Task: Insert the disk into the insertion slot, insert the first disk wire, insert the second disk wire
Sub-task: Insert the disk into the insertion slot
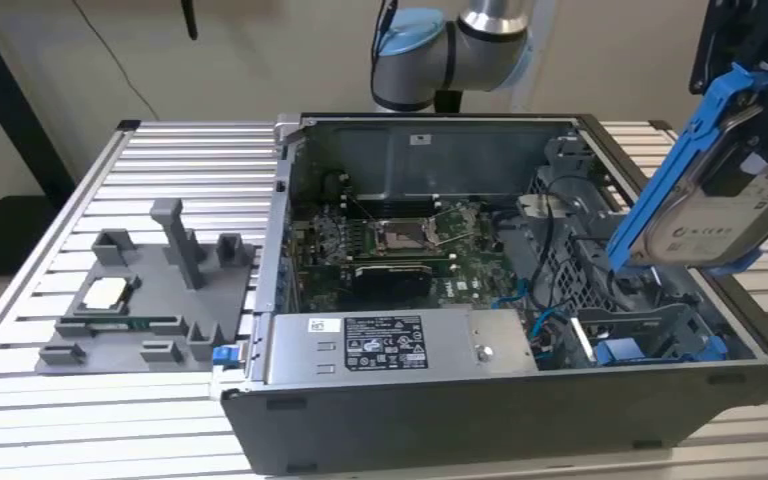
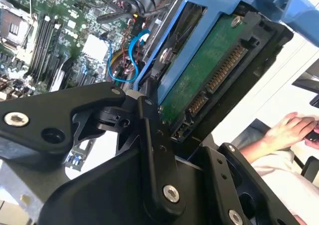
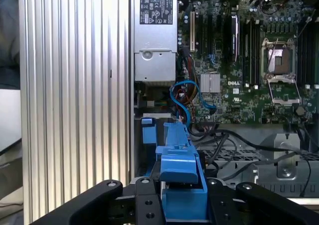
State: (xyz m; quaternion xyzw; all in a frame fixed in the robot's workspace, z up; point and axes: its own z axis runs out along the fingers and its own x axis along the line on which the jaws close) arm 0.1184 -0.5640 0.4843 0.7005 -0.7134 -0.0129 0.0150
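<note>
Blue plastic frames the disk (image 1: 711, 228), a grey-silver hard drive with a white label. It hangs steeply tilted over the open computer case (image 1: 491, 425), above the case's end at the exterior view's right and clear of the bays below. The gripper (image 1: 755, 165) is clenched on the disk. In the second wrist view black fingers (image 2: 148, 130) press against the carrier's edge, beside the drive's green circuit board (image 2: 209, 75) and its row of connector pins. In the first wrist view the blue carrier (image 3: 182, 182) sits between the black finger links.

Inside the case lie the green motherboard (image 1: 398, 240) and the grey labelled power supply (image 1: 398, 345) along its near wall. A blue data cable (image 3: 188, 93) loops between them, and blue bay fittings (image 1: 651, 350) sit under the disk. The case stands on a slatted aluminium table (image 1: 37, 400). A grey parts fixture (image 1: 144, 300) lies beside the case, to the exterior view's left. A person's hand (image 2: 289, 128) shows beyond the case.
</note>
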